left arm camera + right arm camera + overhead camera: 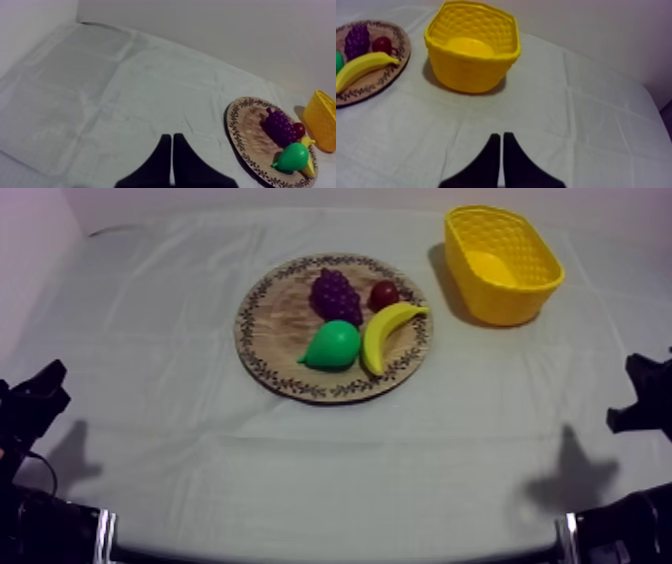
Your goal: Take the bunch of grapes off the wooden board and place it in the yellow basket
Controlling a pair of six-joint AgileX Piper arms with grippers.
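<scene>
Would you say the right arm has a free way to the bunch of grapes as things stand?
Probably yes. The right gripper is shut over bare cloth, and the bunch of grapes lies uncovered on the wooden board; the small red fruit and the pear sit close beside it.

Bare cloth runs across the surface [180, 458] from the left end effector [172, 138] and the right end effector [501, 135] to the board [268, 338], with nothing in the way. On the board the grapes [335, 296] are crowded. The small red fruit [384, 294] sits just beside them on the basket side, the pear [335, 346] is close against their near side, and the banana [388, 336] curves beside those two. The grapes' far side and the side toward the left arm face bare wood. A strip of open cloth separates the board from the basket [500, 303], whose mouth is open from above.
</scene>
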